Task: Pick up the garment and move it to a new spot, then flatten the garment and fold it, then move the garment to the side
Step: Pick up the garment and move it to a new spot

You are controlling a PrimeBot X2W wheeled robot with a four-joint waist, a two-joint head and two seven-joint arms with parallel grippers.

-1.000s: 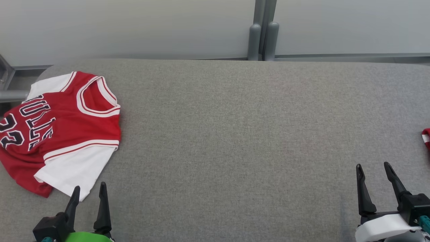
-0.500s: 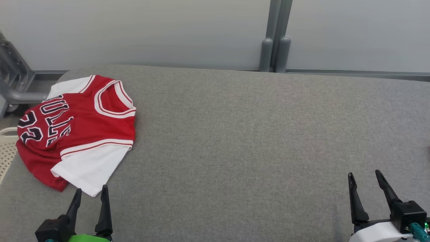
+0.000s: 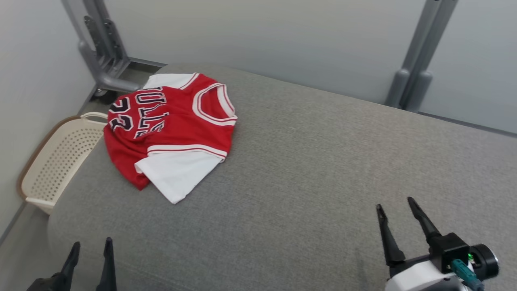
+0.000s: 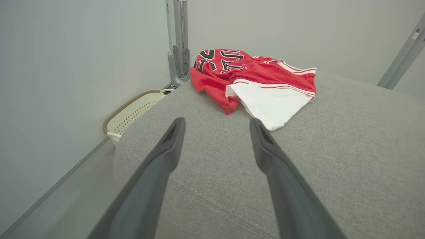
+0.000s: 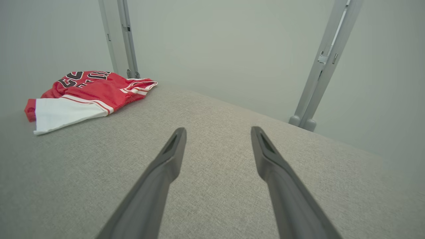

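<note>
A cream perforated plastic basket (image 3: 56, 161) stands on the floor off the left edge of the grey fabric-covered counter (image 3: 307, 161). At the near left corner, the left tool (image 3: 92, 241) is spread wide and empty. The red-and-white short-sleeved jersey (image 3: 169, 129) lies by the far left corner, ahead of this tool and apart from it. Its long axis runs left to right: hem at the left edge, collar toward the middle, one white sleeve pointing at the near edge. Well apart, near the near edge at right, the right tool (image 3: 395, 202) is likewise wide and empty.
</note>
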